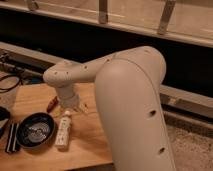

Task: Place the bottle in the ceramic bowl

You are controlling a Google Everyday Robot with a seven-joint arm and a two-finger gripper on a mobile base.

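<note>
The white bottle [63, 131] lies on its side on the wooden table [95, 142], cap end pointing away from me. The dark ceramic bowl [35, 131], with a pale spiral inside, stands just left of it, almost touching, and holds nothing. My gripper [70, 106] hangs from the white arm [130, 100] directly above the bottle's cap end, well above it. Its open tips show on either side of the wrist.
A flat black rectangular object [11, 142] lies left of the bowl. A small red item [51, 104] lies on the table behind the bowl. A black cable [9, 82] loops at the far left. The table's right edge runs next to the arm's base.
</note>
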